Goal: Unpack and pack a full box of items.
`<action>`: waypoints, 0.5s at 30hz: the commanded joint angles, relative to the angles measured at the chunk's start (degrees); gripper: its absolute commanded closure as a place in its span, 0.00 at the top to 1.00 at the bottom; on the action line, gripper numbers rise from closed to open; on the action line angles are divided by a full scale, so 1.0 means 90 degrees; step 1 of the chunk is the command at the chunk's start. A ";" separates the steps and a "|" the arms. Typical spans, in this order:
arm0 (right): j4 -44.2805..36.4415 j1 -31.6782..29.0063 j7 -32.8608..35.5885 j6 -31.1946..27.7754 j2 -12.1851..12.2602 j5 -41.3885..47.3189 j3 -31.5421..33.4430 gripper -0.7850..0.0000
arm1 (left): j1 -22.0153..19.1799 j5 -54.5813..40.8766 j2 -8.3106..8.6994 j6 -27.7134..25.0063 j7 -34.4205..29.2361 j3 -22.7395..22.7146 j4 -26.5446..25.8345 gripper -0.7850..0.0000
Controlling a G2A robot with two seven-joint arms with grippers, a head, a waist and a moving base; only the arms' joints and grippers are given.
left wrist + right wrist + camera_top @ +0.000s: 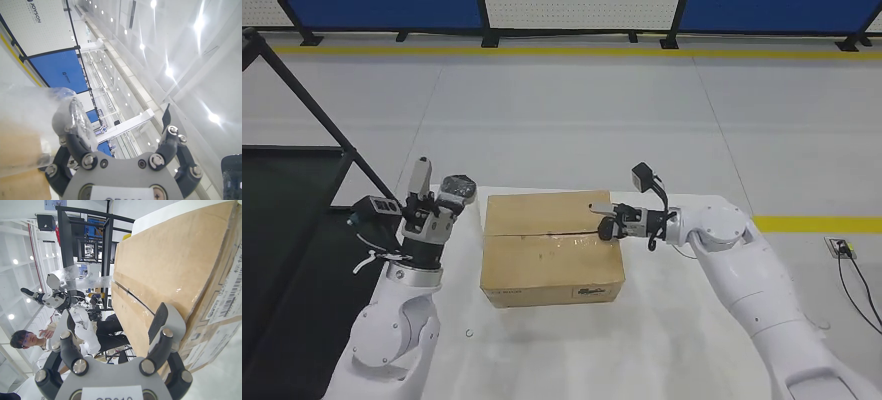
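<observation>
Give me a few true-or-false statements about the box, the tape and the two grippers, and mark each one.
1. The cardboard box has its top flaps lying closed. True.
2. The right gripper is shut on the tape. False: the right gripper is open, at the box's top edge by the seam.
3. A strip of clear tape runs from the box's seam to the left gripper. True.
4. The left gripper rests on top of the box. False: it is held up beside the box, open.
5. The box stands on a black table. False: the table is white.
</observation>
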 commanded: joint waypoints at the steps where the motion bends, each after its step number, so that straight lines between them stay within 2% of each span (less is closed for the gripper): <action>1: -0.0039 -0.0022 -0.0026 0.0007 0.0015 0.0008 0.0033 1.00 | -0.0056 0.0080 -0.0020 0.0014 0.0029 0.0143 0.0010 1.00; 15: -0.0276 -0.0188 0.0028 0.0206 0.0121 -0.0045 0.0160 1.00 | -0.0444 0.0749 -0.0154 0.0166 0.0169 0.0820 0.0229 1.00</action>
